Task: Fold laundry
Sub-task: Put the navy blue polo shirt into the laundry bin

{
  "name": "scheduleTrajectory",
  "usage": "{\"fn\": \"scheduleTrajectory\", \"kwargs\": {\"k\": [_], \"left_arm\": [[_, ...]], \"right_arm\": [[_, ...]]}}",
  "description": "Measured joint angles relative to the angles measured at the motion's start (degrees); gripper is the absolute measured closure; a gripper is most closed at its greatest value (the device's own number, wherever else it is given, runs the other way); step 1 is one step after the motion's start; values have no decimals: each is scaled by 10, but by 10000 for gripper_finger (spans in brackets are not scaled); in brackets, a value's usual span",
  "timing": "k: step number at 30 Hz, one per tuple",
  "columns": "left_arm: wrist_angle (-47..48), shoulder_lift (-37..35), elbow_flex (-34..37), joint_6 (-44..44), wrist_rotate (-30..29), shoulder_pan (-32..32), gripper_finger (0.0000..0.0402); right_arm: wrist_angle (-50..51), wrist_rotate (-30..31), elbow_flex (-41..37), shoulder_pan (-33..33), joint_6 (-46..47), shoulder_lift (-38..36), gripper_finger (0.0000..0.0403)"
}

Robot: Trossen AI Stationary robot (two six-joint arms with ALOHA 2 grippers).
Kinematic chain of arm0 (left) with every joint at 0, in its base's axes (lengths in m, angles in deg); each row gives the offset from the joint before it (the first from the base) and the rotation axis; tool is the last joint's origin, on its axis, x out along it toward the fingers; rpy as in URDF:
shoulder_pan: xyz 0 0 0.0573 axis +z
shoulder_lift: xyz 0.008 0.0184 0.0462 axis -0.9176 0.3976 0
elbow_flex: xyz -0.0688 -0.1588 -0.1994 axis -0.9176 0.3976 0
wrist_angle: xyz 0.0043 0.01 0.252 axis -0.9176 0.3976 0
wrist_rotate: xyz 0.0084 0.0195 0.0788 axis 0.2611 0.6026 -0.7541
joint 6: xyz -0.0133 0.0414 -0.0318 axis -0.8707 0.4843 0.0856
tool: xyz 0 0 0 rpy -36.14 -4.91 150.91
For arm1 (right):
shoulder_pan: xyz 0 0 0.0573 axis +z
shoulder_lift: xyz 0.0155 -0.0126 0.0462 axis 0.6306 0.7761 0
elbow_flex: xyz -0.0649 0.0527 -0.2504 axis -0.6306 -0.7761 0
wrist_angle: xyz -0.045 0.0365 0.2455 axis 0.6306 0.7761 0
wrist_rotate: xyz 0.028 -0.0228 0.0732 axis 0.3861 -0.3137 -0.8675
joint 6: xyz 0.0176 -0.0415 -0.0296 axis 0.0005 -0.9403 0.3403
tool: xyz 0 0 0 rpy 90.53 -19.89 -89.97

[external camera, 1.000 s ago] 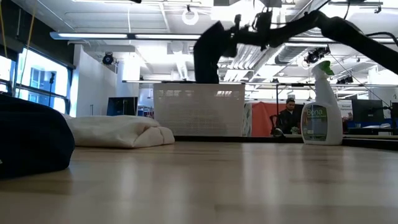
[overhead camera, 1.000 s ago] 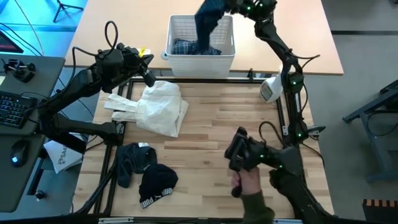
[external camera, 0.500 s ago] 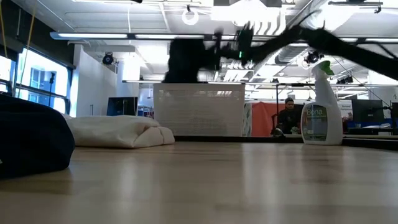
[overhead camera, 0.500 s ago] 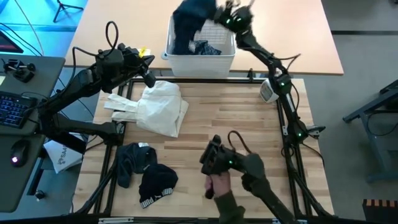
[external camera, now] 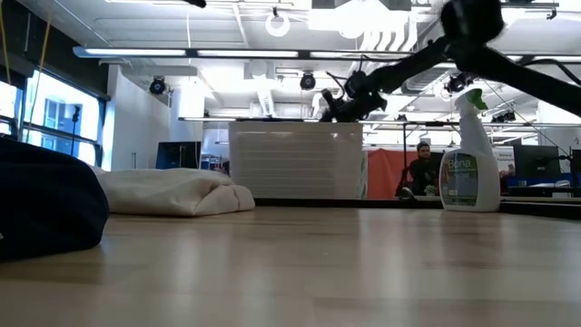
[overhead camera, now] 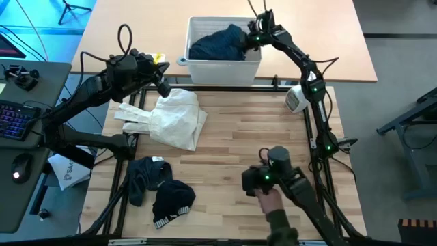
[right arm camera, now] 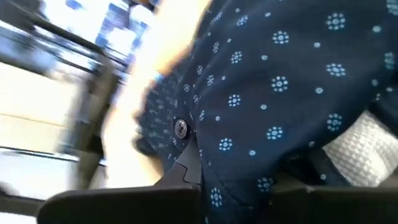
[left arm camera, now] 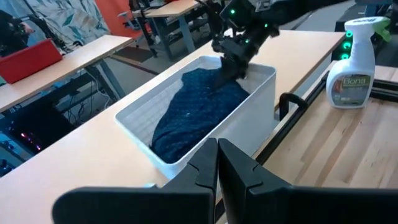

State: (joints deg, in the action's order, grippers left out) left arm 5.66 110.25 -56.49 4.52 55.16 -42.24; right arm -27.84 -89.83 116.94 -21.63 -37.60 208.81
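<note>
The navy dotted shirt point(overhead camera: 217, 44) is pinched by the right gripper point(overhead camera: 251, 37) inside the basket point(overhead camera: 222, 68); the left gripper point(overhead camera: 162, 85) is held with jaws pressed together.

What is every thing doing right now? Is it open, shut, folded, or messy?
Left gripper: shut, empty, beside the basket.
Right gripper: shut on the navy shirt.
Navy shirt: bunched in the basket.
Basket: upright.
White cloth: loosely folded.
Dark clothes: crumpled.
Spray bottle: upright.
</note>
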Motion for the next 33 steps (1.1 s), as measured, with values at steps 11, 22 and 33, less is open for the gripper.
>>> {"fn": "scheduleTrajectory", "kwargs": {"k": [11, 22, 33], "left_arm": [[5, 0, 0, 5, 0, 0, 401], [19, 0, 0, 2, 5, 0, 402], [21, 0, 0, -31, 45, 0, 401]], "right_arm": [[159, 197, 0, 39, -201, -9, 330], [261, 206, 0, -2, -173, -81, 179], [124, 145, 0, -6, -110, -125, 209]]}}
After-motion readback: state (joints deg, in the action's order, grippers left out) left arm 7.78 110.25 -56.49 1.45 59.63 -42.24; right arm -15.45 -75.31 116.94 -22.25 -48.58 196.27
